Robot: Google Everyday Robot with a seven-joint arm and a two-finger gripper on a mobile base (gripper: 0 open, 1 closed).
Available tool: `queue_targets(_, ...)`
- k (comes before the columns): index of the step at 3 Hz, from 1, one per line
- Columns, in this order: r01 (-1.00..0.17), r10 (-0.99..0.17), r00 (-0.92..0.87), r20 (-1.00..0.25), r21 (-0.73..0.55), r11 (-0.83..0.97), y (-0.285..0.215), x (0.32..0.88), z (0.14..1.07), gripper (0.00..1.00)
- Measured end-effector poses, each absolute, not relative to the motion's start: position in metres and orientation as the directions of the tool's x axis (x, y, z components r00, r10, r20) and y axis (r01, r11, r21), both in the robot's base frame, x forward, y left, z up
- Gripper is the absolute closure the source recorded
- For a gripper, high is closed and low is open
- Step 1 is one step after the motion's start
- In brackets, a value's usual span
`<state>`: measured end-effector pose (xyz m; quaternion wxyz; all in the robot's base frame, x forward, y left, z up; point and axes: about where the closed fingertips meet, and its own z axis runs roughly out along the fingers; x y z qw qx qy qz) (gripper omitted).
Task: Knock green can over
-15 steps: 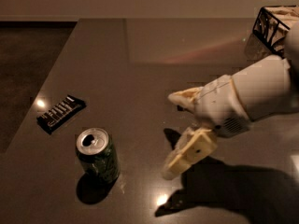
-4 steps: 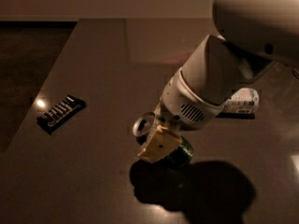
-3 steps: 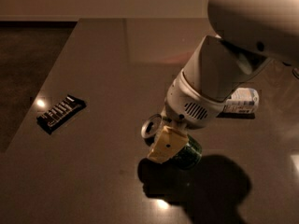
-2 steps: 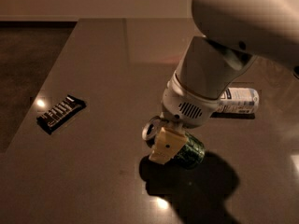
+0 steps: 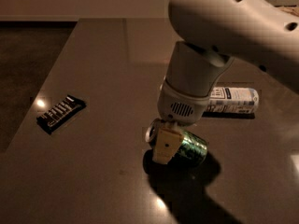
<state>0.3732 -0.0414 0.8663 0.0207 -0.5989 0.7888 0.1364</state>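
Observation:
The green can (image 5: 189,147) lies on its side on the dark table, near the middle of the camera view. Its silver top (image 5: 151,130) points left. My gripper (image 5: 165,148) hangs straight down from the big white arm and sits right at the can's near, left part, covering that part of it. The arm hides the table behind the can.
A clear plastic bottle with a white label (image 5: 232,100) lies on its side just behind and to the right of the can. A flat black snack bar (image 5: 60,113) lies at the left. The table's left edge (image 5: 44,80) borders dark floor.
The can stood upright at the front left five seconds ago; it now lies on its side further right. Over the last second the arm moved only slowly above it.

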Motion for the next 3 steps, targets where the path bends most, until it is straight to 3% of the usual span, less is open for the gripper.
queue_targets(1,-0.951,-0.944,-0.278,-0.179,0.192,0.243,-0.0416,0.3772,0.8629,0.15)
queue_targets(2,-0.953,-0.944,-0.271,-0.19,0.195,0.234,-0.0399,0.3796,0.8615,0.0)
queue_targets(3,-0.953,-0.944,-0.271,-0.191,0.194,0.234,-0.0399,0.3796,0.8615,0.0)
